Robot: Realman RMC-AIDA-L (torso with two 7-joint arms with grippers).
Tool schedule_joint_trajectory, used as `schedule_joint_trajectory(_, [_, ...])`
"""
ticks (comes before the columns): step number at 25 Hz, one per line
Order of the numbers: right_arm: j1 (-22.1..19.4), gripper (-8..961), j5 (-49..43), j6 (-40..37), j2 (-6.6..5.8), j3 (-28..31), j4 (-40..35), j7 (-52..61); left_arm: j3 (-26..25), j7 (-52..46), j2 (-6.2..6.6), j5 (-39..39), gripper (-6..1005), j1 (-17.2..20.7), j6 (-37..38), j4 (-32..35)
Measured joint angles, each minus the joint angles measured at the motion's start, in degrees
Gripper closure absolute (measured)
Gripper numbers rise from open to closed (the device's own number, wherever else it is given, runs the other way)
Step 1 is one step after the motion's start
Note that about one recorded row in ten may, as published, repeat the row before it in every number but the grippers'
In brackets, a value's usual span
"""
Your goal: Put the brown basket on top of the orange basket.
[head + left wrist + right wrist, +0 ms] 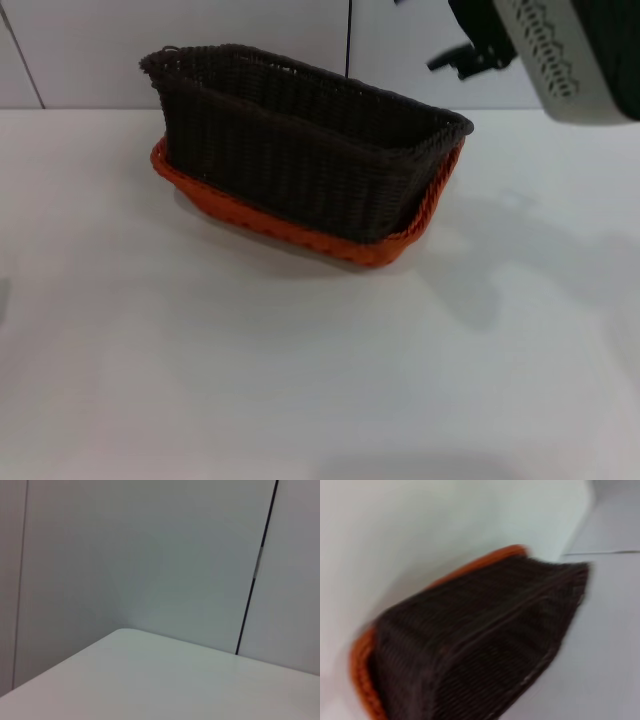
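A: Report position of the brown basket [300, 140]

B: It sits nested inside the orange basket [330, 240], tilted slightly; only the orange rim shows around its base. Both rest on the white table [250, 380], near the back wall [200, 50]

A: Gripper status?

B: The right arm [560, 50] is raised at the upper right, clear of both baskets. Its fingers are released, partly open. The left gripper is out of sight; its camera shows only a table corner and wall

A: Step in hand?

B: Placement appears complete. Judged next move: retract the right arm without brushing the stack, and confirm the brown basket is seated level
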Motion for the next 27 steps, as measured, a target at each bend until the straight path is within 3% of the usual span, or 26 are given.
schedule_joint_trajectory(7, [-0.7, 313, 1.3, -2.0, 0.13, 1.7, -5.7, 1.6, -0.1, -0.1, 0.15, 0.0, 229, 0.6, 0.1, 0.3])
schedule_joint_trajectory(11, [-4.5, 313, 7.3, -11.6, 0.36, 5.8, -8.8, 3.5, -0.4, -0.1, 0.17, 0.1, 229, 0.6, 0.3, 0.4])
schedule_joint_trajectory(12, [-5.5, 313, 9.6, -15.3, 0.43, 7.0, -8.5, 4.6, -0.4, -0.1, 0.17, 0.1, 229, 0.6, 0.7, 0.3])
schedule_joint_trajectory(13, [-7.9, 313, 16.2, -23.9, 0.53, 10.0, -6.2, 7.0, -0.5, -0.1, 0.18, 0.0, 229, 0.7, 1.8, 0.2])
schedule_joint_trajectory(15, [-9.1, 313, 18.8, -26.7, 0.54, 10.8, -5.4, 7.7, -0.5, -0.1, 0.18, 0.0, 229, 0.7, 2.9, 0.3])
schedule_joint_trajectory(17, [-13.5, 313, 27.0, -33.4, 0.69, 11.9, -3.1, 8.2, -0.5, -0.1, 0.18, 0.0, 229, 0.8, 5.0, 0.2])
schedule_joint_trajectory(18, [-18.3, 313, 36.1, -40.1, 0.67, 12.1, 0.0, 8.1, -0.6, -0.1, 0.23, 0.0, 229, 1.0, 7.3, 0.0])
schedule_joint_trajectory(19, [-18.3, 313, 36.1, -40.1, 0.67, 12.1, 0.0, 8.1, -0.6, -0.1, 0.23, 0.0, 229, 1.0, 7.3, 0.0])
schedule_joint_trajectory(20, [-20.8, 313, 40.2, -43.1, 0.54, 11.7, 1.2, 8.1, -0.6, 0.0, 0.24, 0.0, 229, 1.1, 8.6, 0.0])
schedule_joint_trajectory(22, [-27.0, 313, 47.7, -48.9, 0.47, 10.3, 2.5, 7.7, -0.6, 0.0, 0.25, 0.0, 229, 1.2, 10.8, -0.1])
schedule_joint_trajectory(23, [-33.3, 313, 53.8, -53.8, 0.67, 8.6, 2.5, 7.2, -0.6, 0.0, 0.25, 0.1, 229, 1.1, 11.7, -0.2])
schedule_joint_trajectory(24, [-33.3, 313, 53.8, -53.8, 0.67, 8.6, 2.5, 7.2, -0.6, 0.0, 0.26, 0.1, 229, 1.1, 12.3, -0.2])
schedule_joint_trajectory(25, [-37.4, 313, 57.7, -55.9, 0.78, 7.4, 2.3, 6.3, -0.6, 0.0, 0.26, 0.1, 229, 1.0, 12.9, -0.3])
schedule_joint_trajectory(26, [-44.7, 313, 67.5, -58.6, 0.92, 5.9, 2.6, 2.6, -0.6, 0.0, 0.26, 0.3, 229, 1.0, 13.7, -0.5])
schedule_joint_trajectory(27, [-44.7, 313, 67.5, -58.6, 0.92, 5.9, 2.6, 2.6, -0.6, 0.0, 0.26, 0.3, 229, 1.0, 13.7, -0.5])
